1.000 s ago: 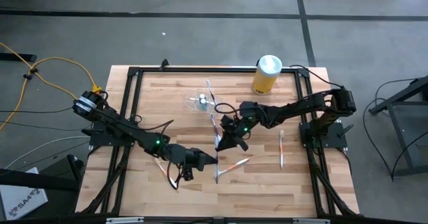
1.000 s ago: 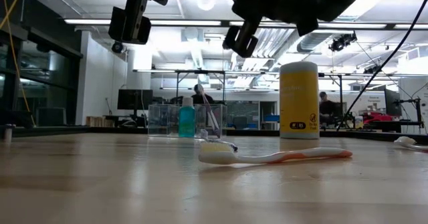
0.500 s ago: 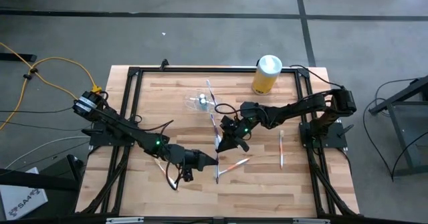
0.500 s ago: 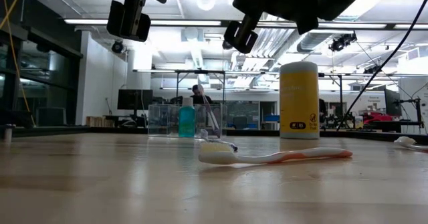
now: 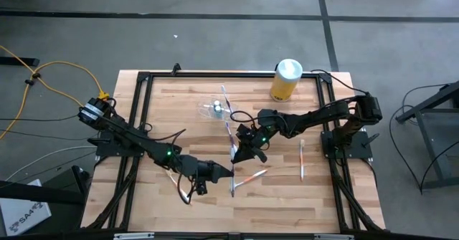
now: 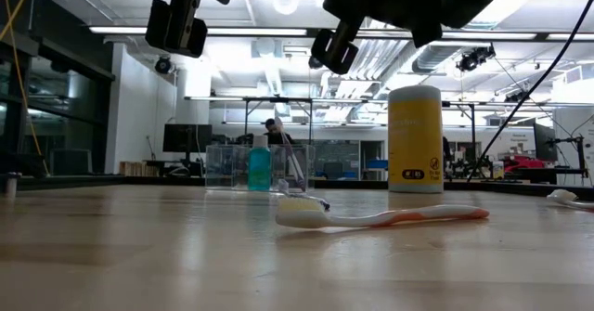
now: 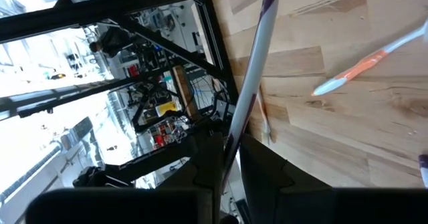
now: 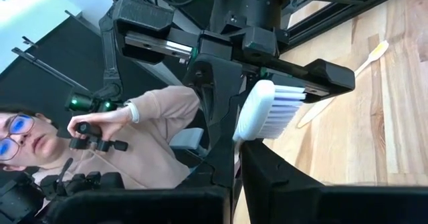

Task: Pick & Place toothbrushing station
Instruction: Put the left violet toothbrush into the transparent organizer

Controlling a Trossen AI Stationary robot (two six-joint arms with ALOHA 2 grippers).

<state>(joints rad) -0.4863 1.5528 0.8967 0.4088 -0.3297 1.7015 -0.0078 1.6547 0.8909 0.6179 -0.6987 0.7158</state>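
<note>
A: High view first. Materials?
B: Pale butcher-block table [image 5: 172,97] in a black frame. Toothbrushing station [image 5: 214,109]: small, glassy, see-through, standing in the far half near the middle, apart from both grippers. Smooth yellow canister [image 5: 287,80] with a white lid, by the far edge toward the right corner.
A: Counts?
B: Four toothbrushes plainly told. Three slim orange-and-white ones lying flat: one [image 5: 251,177] toward the near edge, one [image 5: 302,160] near the right edge, one partly under the left arm. Fourth, the purple toothbrush [image 5: 232,186], spanning left gripper [image 5: 228,172] and right gripper [image 5: 240,154] over the middle.

A: Low view?
B: Glossy orange-and-white toothbrush [image 6: 380,218] flat on the wood, bristled head to the left. Behind it the clear station [image 6: 269,167] with a teal bottle [image 6: 259,167] inside. One yellow canister [image 6: 415,139] beside it. Dark arm parts overhead.

A: Left wrist view?
B: Clear handle with a purple end [image 7: 251,83] running into the left gripper [image 7: 227,157]. Clamped or loose, cannot tell.

A: Right wrist view?
B: Right gripper [image 8: 237,157] closed on the neck of the purple toothbrush [image 8: 267,110], white bristle block upward. Beyond, a person's hand [image 8: 107,124] on a black controller.
</note>
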